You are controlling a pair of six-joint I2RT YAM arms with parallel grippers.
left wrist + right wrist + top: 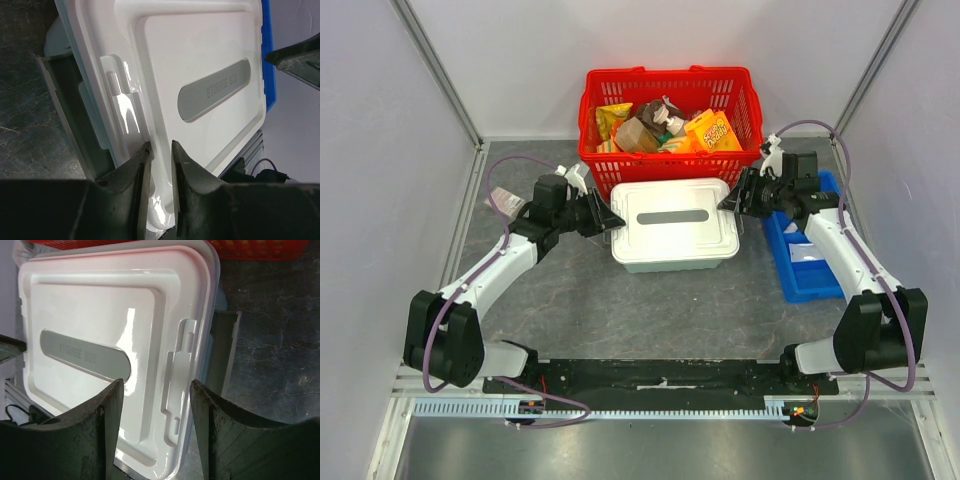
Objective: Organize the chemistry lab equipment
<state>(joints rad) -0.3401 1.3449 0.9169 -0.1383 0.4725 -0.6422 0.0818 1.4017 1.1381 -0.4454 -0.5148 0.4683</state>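
A white storage box [672, 240] with a grey label strip on its lid [200, 65] [100, 305] sits mid-table. My left gripper [616, 222] [160, 145] is pinched on the raised rim at the lid's left end. At the lid's right end, my right gripper [728, 203] [156, 382] stands open, its fingers wide on either side of the edge and not touching it. A small clear packet with a dark insert [503, 199] lies on the table far left. Whatever is inside the box is hidden.
The box's grey side clasps [65, 100] [222, 350] hang unlatched. A red mesh basket [665, 72] of snack packs and mixed items stands just behind the box. A blue tray [798, 280] lies under my right arm. Grey walls close in on both sides.
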